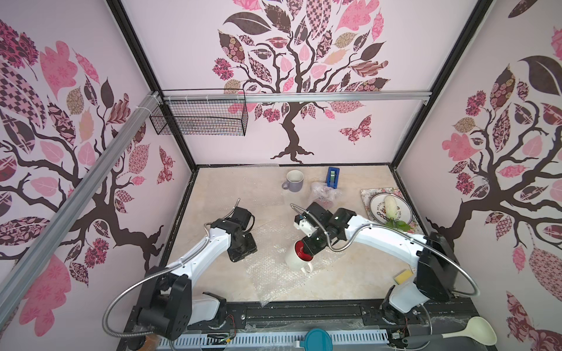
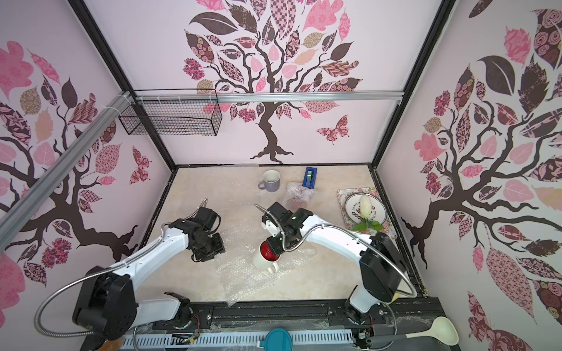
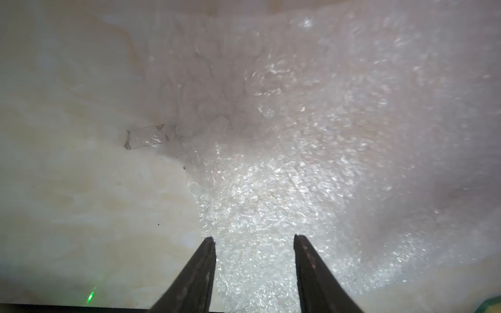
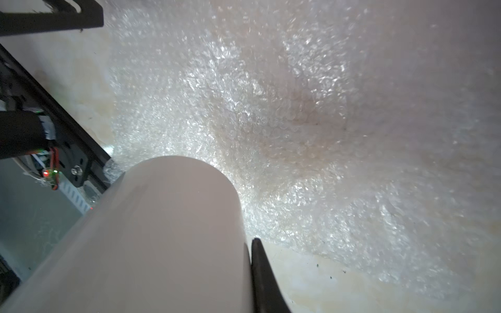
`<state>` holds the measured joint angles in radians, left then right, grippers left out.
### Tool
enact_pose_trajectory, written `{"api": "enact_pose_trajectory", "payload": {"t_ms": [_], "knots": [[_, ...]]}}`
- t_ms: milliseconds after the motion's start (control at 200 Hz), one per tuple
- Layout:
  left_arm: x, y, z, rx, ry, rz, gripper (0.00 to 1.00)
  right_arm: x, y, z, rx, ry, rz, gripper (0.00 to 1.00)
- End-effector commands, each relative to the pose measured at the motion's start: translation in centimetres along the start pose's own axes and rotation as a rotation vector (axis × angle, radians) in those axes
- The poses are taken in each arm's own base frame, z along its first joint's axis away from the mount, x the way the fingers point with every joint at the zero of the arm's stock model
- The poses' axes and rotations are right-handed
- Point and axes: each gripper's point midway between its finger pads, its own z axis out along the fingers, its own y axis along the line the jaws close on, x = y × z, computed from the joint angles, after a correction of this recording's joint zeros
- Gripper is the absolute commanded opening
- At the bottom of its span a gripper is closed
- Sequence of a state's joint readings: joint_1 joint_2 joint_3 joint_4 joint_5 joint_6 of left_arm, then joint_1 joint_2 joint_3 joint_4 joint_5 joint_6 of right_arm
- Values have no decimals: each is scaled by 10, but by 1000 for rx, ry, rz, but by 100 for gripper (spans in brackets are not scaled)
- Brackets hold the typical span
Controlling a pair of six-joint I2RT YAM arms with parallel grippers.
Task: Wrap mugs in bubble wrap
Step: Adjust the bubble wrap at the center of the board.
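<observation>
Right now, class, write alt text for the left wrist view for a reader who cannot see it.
The left gripper, jaws apart, points at the edge of crinkly bubble wrap spread on a pale table.

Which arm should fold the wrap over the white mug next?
Probably left. Its end effector is open and free, hanging over the wrap's edge beside the mug. The right end effector is shut on the mug's rim, holding it on the wrap.
</observation>
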<state>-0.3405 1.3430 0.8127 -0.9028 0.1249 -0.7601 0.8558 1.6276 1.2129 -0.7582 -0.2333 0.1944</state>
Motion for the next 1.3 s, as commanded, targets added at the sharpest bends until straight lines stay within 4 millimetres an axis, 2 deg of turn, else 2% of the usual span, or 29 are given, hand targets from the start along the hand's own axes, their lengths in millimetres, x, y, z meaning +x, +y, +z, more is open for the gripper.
{"api": "enact_pose_trajectory", "payload": {"t_ms": [0, 90, 195, 285, 365, 445, 645, 815, 920, 1140, 1295], "knots": [[-16, -18, 1, 79, -50, 2, 47, -29, 4, -6, 38, -70, -99, 0], [-20, -13, 9, 32, -42, 14, 46, -29, -9, 10, 123, -20, -119, 0], [-25, -6, 24, -11, -31, 23, 46, -43, -25, 17, 222, -28, -117, 0], [-32, -1, 34, -59, -33, 39, 45, -57, -27, 19, 250, -39, -131, 0], [-42, 3, 39, -92, -46, 48, 44, -61, -32, 27, 280, -21, -143, 0], [-53, 2, 43, -113, -65, 64, 44, -63, -39, 34, 316, 5, -153, 0], [-76, -9, 48, -118, -86, 111, 42, -85, -40, 38, 356, -25, -160, 0], [-90, -22, 43, -93, -120, 143, 42, -98, -39, 46, 374, -18, -163, 0], [-96, -27, 35, -72, -147, 143, 42, -99, -39, 53, 386, -4, -166, 0], [-100, -29, 5, -39, -207, 129, 45, -105, -33, 53, 387, -4, -173, 0], [-99, -27, -16, -25, -238, 111, 46, -102, -33, 61, 405, 25, -174, 0]]}}
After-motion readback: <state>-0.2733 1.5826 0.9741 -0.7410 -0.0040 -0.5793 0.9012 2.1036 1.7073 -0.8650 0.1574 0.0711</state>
